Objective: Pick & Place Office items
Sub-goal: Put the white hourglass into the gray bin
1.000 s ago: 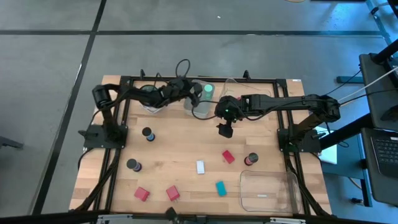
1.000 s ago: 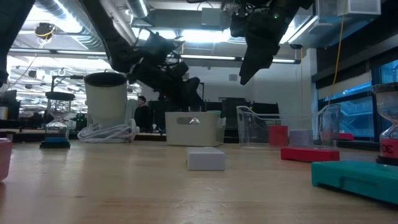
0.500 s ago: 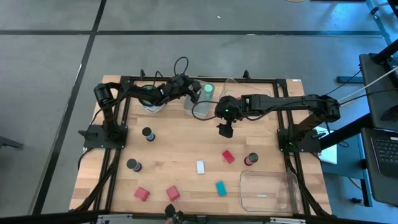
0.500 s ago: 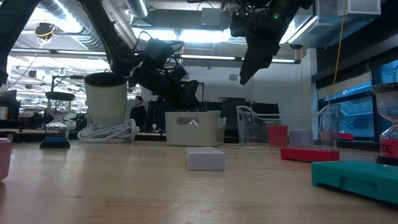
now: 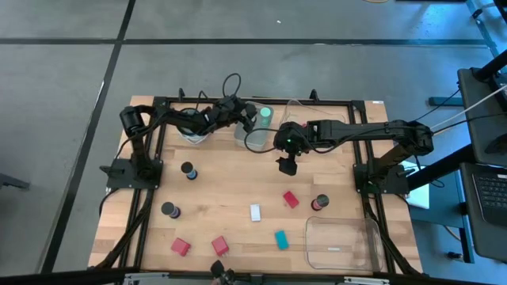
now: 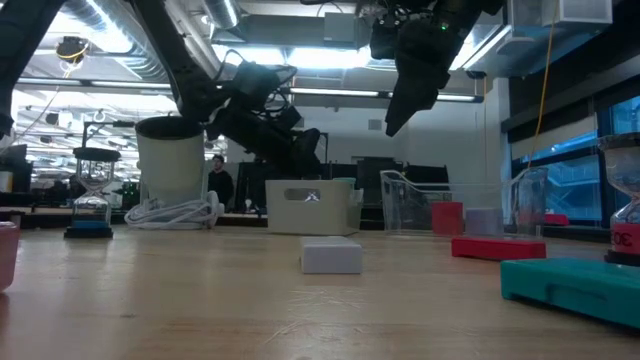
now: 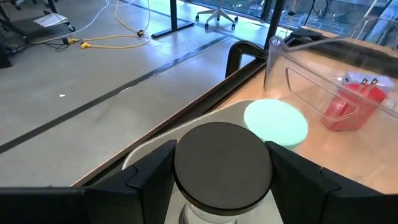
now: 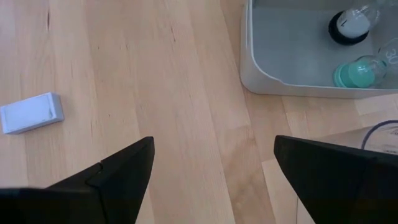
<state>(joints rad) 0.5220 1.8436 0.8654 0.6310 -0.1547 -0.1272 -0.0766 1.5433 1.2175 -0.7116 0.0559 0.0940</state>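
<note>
From above, the table (image 5: 230, 198) carries three red blocks (image 5: 291, 199), one teal block (image 5: 281, 239), one white block (image 5: 255, 212) and three short dark cylinders (image 5: 188, 170), all lying loose on the near half. A clear tray (image 5: 342, 242) sits at the near right corner. At the far edge stands a grey bin (image 5: 252, 127) holding a bright green-capped cylinder (image 5: 264, 113). The left gripper (image 5: 247, 115) reaches over this bin; the right gripper (image 5: 287, 166) hangs above bare wood near the table's middle.

At table height, the white block (image 6: 331, 254) lies in front, one red block (image 6: 498, 247) and the teal block (image 6: 575, 284) to its right, with the bin (image 6: 311, 207) behind.

The left wrist view shows the left gripper (image 7: 222, 165) clasped around a dark-capped cylinder (image 7: 222, 165), the green cap (image 7: 275, 122) just beyond.

The right wrist view shows the right gripper (image 8: 214, 163) spread wide and empty, with the white block (image 8: 31, 112) and the bin (image 8: 323, 50) below.
</note>
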